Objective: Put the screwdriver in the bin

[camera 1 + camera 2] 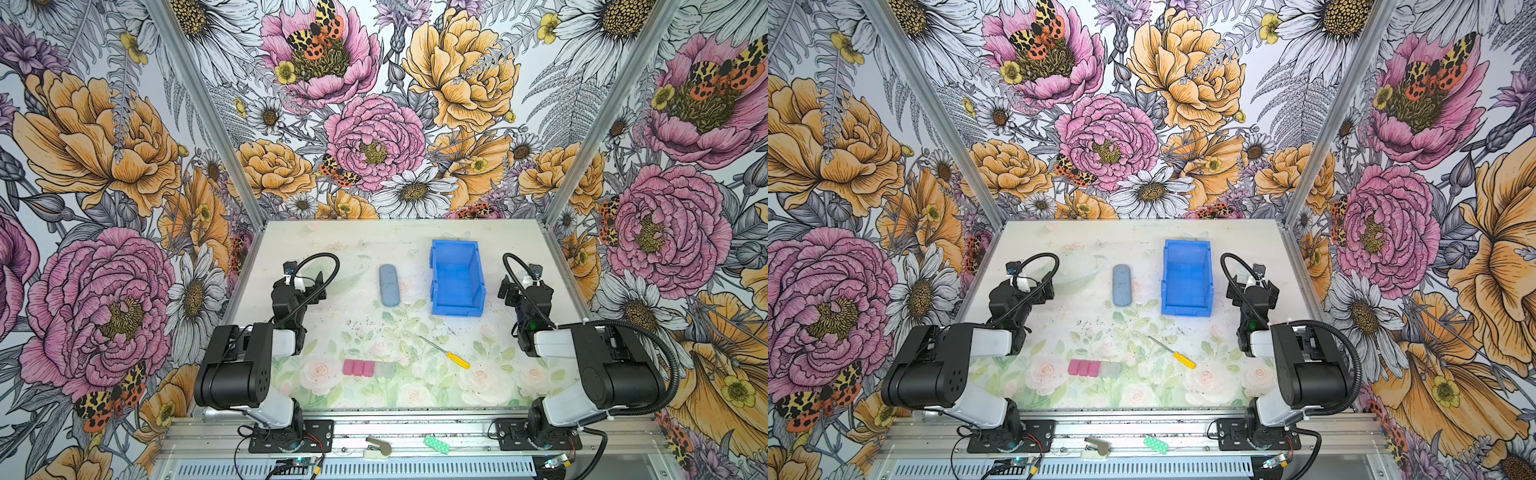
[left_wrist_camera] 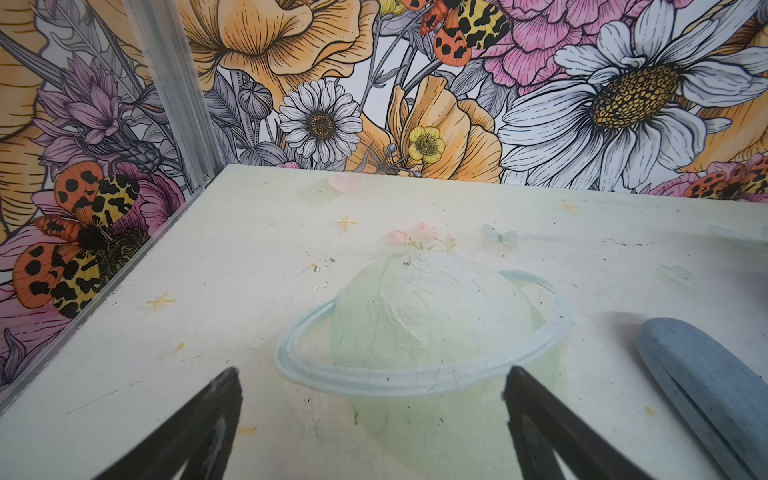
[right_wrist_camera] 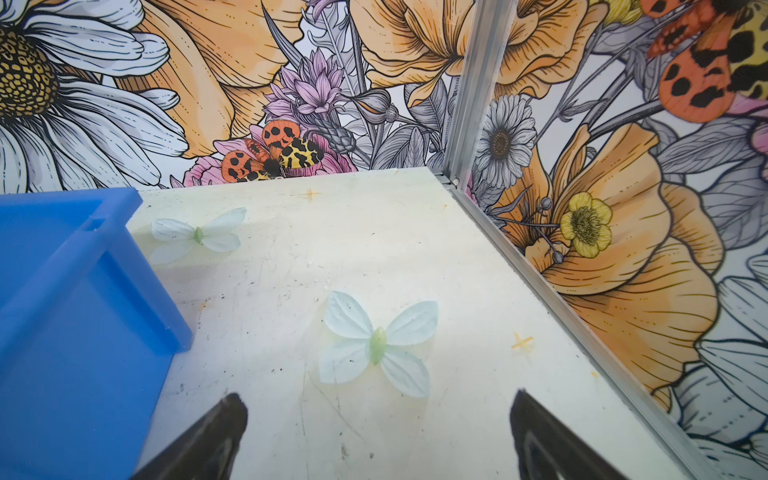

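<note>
The screwdriver (image 1: pixel 446 353) (image 1: pixel 1173 352), with a yellow handle and a thin dark shaft, lies flat on the table's front right, its tip pointing back-left. Behind it stands the blue bin (image 1: pixel 457 282) (image 1: pixel 1187 278), empty, with its low front wall towards the screwdriver. My right gripper (image 1: pixel 505 291) (image 3: pixel 376 401) hovers just right of the bin (image 3: pixel 62 311), open and holding nothing. My left gripper (image 1: pixel 316 286) (image 2: pixel 370 374) is at the left side of the table, also open and holding nothing. Neither wrist view shows the screwdriver.
A grey-blue oblong case (image 1: pixel 389 285) (image 2: pixel 706 382) lies between the left gripper and the bin. A row of pink and clear blocks (image 1: pixel 368 368) sits front centre, left of the screwdriver. Small green (image 1: pixel 436 444) and beige (image 1: pixel 376 446) items rest on the front rail. Walls enclose three sides.
</note>
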Controlling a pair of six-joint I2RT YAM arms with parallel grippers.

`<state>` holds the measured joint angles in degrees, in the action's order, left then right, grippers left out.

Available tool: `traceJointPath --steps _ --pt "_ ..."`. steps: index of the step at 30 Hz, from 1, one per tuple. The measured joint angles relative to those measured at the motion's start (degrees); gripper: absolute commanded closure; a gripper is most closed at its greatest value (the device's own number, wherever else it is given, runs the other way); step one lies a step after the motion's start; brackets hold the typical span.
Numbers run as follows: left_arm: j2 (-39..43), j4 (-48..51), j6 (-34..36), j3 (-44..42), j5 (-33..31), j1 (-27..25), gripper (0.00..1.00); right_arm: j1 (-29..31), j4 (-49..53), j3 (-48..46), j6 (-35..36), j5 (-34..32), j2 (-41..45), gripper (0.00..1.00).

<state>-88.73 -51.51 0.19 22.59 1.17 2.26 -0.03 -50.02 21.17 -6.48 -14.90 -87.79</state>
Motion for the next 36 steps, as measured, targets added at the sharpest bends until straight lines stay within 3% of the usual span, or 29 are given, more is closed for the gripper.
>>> traceJointPath --steps 9,14,17,23,29,36 --pt "1.16 1.60 -0.26 -0.02 -0.35 0.02 0.01 0.00 5.27 1.05 0.15 0.17 2.36 0.01" --pt "7.54 13.53 -2.23 3.15 -2.95 0.50 0.01 0.57 12.57 3.43 -0.02 -0.52 8.81 0.00" --pt "10.51 21.14 -3.45 7.41 -3.72 1.03 0.01 2.08 19.63 5.01 -0.57 -2.75 14.25 0.01" --pt "17.38 32.81 -7.10 7.91 -5.03 1.03 0.01 3.48 40.11 12.98 -6.03 -5.14 23.32 0.01" --pt "21.77 46.64 -14.51 12.90 -4.92 0.55 0.01 5.27 58.55 20.04 -11.72 -4.87 29.79 0.01" --pt "22.56 57.42 -21.90 17.90 0.11 -1.14 0.01 12.87 73.40 23.71 -15.67 -4.52 32.50 0.01"
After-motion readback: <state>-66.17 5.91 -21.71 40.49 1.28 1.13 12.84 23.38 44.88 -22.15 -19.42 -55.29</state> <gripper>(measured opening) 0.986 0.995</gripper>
